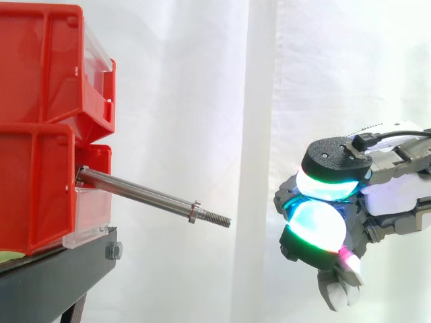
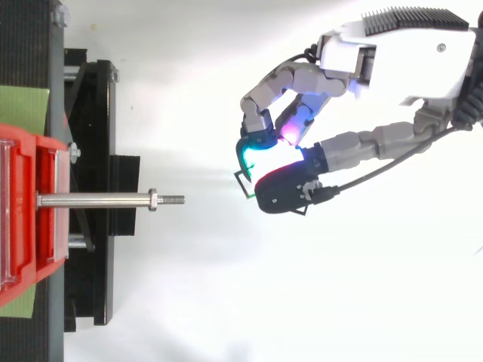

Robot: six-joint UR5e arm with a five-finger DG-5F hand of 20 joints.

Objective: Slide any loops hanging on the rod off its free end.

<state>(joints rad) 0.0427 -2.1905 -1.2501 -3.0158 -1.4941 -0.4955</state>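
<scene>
My hand [image 2: 400,68] pinches a thin black loop [image 2: 238,181], well apart from the rod [image 1: 141,194].
The fingers and thumb curl together, glowing pads closed on the loop in open air beyond the rod's threaded free end. The steel rod juts from the lower red bin [image 1: 37,188] on the black stand [image 1: 54,276], tilted slightly down, with a nut [image 2: 152,200] near its tip.

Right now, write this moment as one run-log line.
bare steel rod in red plastic bin: no loops | hand: clear of free end, pinching thin black loop | status: rod cleared
</scene>
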